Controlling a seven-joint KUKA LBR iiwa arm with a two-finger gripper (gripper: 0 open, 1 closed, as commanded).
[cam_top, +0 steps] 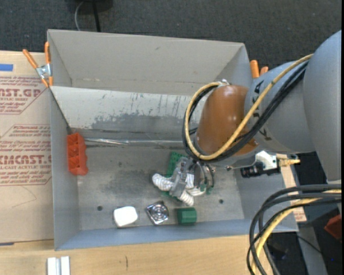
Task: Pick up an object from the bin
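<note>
Reaching down onto a white twisted piece [162,182] just toward 4 o'clock of the bin [103,171] floor's centre, my gripper [186,182] seems to be at the grasp step. I cannot tell whether it is open or closed. From it, a green block [186,215] lies at 6 o'clock, a silver piece [157,212] at 7 and an orange block [76,152] far off at 9. Next I'd need a sure grip, then a straight lift.

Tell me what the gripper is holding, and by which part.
Cannot be told. The gripper sits low over a white lumpy thing on the floor of the bin.
</note>
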